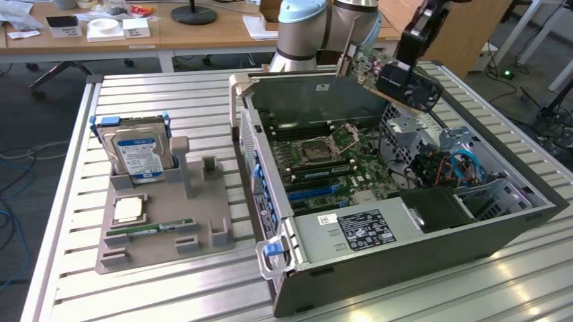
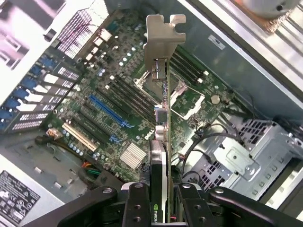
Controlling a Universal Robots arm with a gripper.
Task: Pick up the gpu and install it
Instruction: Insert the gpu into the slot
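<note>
While the black two-fingered gripper [image 2: 160,201] clamps the thin dark gpu [image 2: 161,156] by its fan end, we see it hanging tilted above the open grey metal computer case [image 1: 447,245]. Its silvery bracket [image 2: 163,42] points toward the green motherboard [image 2: 109,104], apart from it.

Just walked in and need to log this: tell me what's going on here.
The arm's gripper is shut on the gpu, holding it in the air above the open computer case. The card is not seated in any slot of the motherboard. A hard drive stands in the gray holder beside the case.
</note>
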